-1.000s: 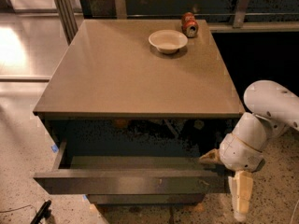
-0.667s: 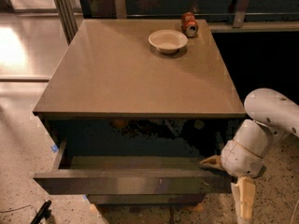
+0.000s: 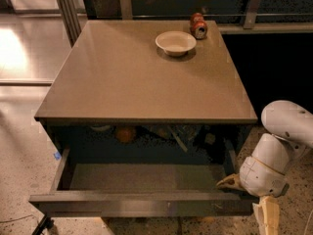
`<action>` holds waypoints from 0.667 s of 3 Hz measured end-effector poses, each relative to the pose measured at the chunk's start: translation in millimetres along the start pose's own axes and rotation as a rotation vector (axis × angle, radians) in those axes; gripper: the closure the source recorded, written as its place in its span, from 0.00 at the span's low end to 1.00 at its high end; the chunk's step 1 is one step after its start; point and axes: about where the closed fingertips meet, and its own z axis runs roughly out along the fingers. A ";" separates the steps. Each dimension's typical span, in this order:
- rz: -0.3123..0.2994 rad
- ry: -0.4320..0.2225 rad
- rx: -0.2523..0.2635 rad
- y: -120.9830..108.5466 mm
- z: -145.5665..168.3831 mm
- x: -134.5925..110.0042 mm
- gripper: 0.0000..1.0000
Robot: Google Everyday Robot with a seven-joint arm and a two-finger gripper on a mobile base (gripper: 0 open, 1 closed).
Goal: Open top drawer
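The top drawer stands pulled well out from under the front edge of the table, filling the view's 6 o'clock region. Its dark front panel runs across the bottom, and its shallow grey-brown interior lies exposed. In the dark cavity above and behind it, dim shapes show, among them a round orange one; what they are cannot be told.

The pincer sits at about 4 o'clock from the drawer's centre, just beside the drawer's right front corner, on the end of the white arm that enters from the right edge. A pale tan part of it reaches left to the drawer's right side; whether it touches is unclear. The pincer is open.

On the table's far side, toward 12 o'clock, rests a pale bowl, with a red can just beside it at its 1 o'clock.
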 end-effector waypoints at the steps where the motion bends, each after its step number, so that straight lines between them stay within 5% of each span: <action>1: 0.001 0.009 -0.015 10.3 3.5 9.2 0.00; 2: -0.002 0.010 -0.027 27.3 4.6 21.6 0.00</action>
